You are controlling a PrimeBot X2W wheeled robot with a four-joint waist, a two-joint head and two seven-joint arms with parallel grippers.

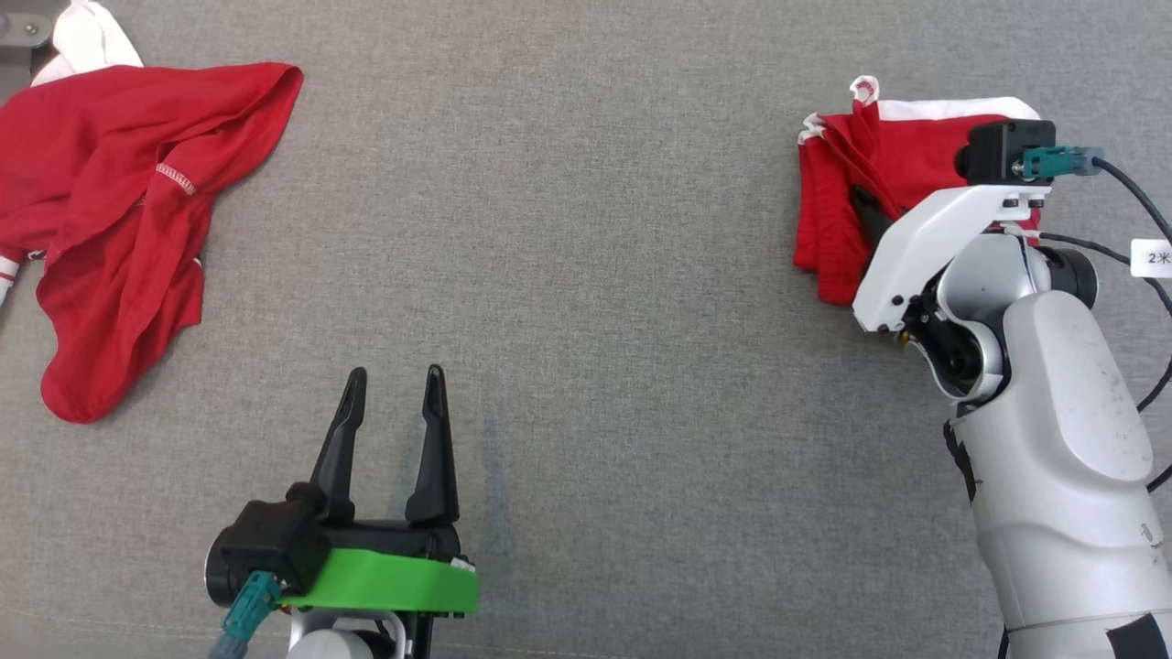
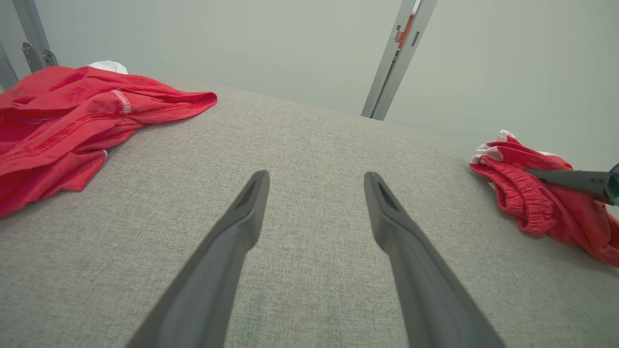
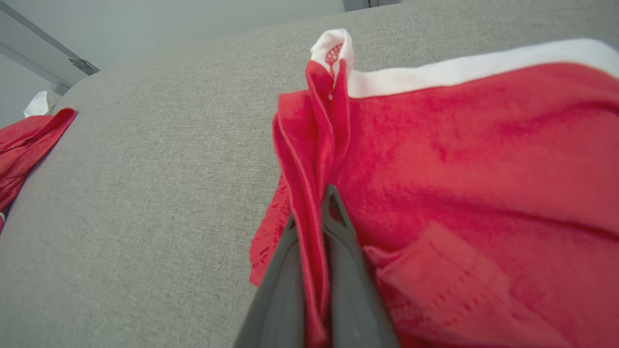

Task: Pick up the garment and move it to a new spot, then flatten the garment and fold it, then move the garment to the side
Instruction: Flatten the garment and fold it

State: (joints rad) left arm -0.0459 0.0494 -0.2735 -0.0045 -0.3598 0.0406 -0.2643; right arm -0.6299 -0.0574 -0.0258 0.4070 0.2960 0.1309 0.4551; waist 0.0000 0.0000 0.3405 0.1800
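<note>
1. the right gripper (image 3: 312, 210) is clamped tight on a raised pleat of the folded garment (image 3: 459, 145), with red cloth pinched between its jaws.
2. that garment, red with a white band, lies as a compact bundle near the right edge of the table (image 1: 586, 229). folding is still being finished, with a loose layer at its left side being pulled.
3. the left gripper (image 1: 394, 375) hovers open and empty near the front edge.
4. a second red garment (image 1: 110, 201) lies crumpled at the far left corner.

Bare grey surface (image 1: 586, 275) between crumpled red garment (image 1: 119, 210) and folded garment (image 1: 829, 201)
</note>
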